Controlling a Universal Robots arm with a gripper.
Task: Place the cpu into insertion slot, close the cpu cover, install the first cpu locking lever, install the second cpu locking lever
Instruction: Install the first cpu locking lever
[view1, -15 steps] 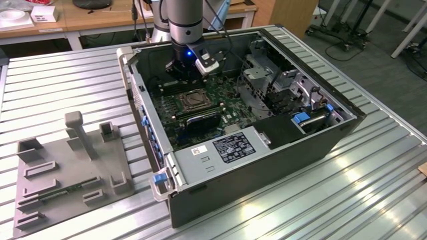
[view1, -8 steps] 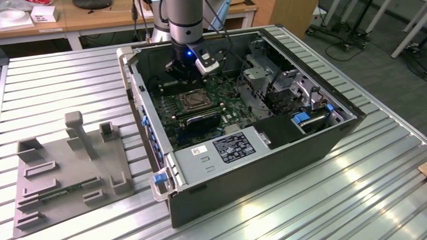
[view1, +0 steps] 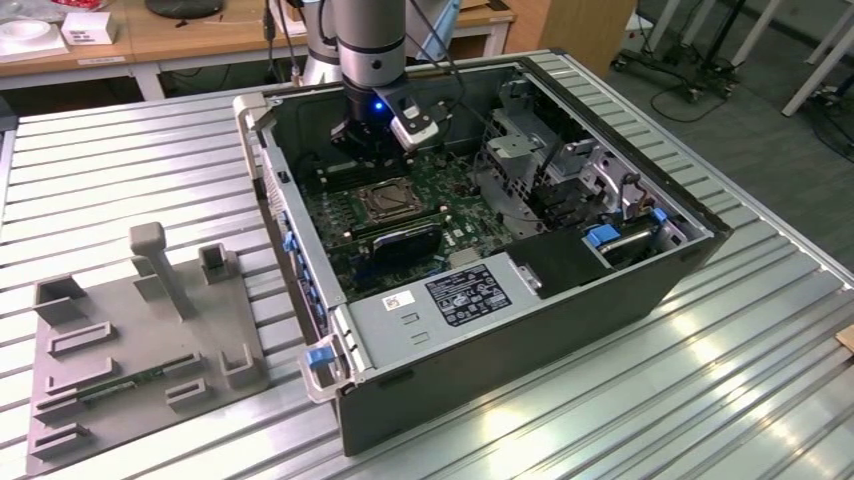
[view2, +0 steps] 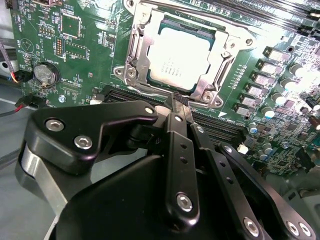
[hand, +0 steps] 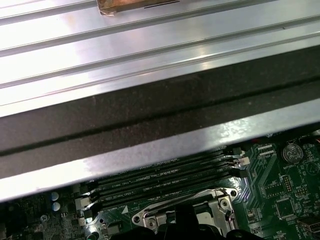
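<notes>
Cpu (view2: 177, 59) seated in insertion slot (view2: 131, 72), cpu cover (view2: 220, 62) lowered over it. Gripper (view2: 181, 100) clenched, empty, just beside socket edge. Levers' state unclear.

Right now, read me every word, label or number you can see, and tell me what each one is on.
No text here can be read.
White label on the grey power supply cover: print too small.
Dark print on the cpu: blurred.
White lettering on the motherboard: too small.
</notes>
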